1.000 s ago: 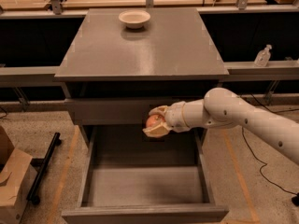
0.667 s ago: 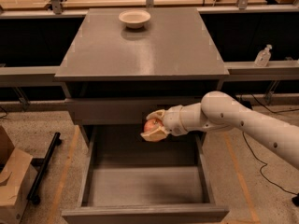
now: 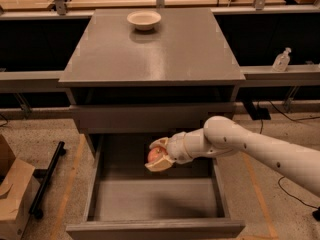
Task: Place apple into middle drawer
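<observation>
The camera view looks down on a workshop floor of speckled concrete, with a grey cabinet (image 3: 150,54) in the middle and wooden benches behind it. A cream bowl (image 3: 144,19) sits near the back of the cabinet top. A small clear bottle (image 3: 281,60) stands on a ledge to the right, and a cardboard box (image 3: 12,194) lies at the lower left.

The upper drawer (image 3: 150,118) is shut. Below it the middle drawer (image 3: 150,201) is pulled well out, showing a bare grey floor.

The white arm (image 3: 250,146) reaches in from the right. Its gripper (image 3: 150,156) hangs over the rear part of the open drawer, just under the upper drawer's front. Its two fingers (image 3: 157,165) are pinched on the apple (image 3: 156,155), one above and one below. The apple is held in the air above the drawer floor and does not touch it.

The task looks mostly done: the drawer is open, the apple is grasped and it is held over the right compartment. What seems left is to lower the apple to the floor of the drawer, let go of it and draw the arm clear.
</observation>
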`<state>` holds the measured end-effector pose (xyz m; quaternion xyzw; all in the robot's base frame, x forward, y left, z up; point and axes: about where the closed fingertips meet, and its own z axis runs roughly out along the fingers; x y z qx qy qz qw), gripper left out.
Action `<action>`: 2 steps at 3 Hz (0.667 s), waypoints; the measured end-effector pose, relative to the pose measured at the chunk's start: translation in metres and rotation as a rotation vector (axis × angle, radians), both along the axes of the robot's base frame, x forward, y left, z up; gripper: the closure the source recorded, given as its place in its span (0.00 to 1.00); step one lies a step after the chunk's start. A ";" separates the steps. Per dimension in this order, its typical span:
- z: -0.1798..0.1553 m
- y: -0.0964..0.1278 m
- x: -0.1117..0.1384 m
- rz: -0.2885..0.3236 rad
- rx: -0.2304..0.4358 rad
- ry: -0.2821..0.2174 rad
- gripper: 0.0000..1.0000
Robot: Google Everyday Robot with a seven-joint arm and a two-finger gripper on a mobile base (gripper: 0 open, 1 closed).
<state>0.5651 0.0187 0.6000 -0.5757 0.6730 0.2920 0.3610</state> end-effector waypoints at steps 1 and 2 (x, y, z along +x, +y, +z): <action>-0.037 0.012 -0.010 0.035 -0.030 0.028 1.00; -0.073 0.021 -0.018 0.043 -0.040 0.050 1.00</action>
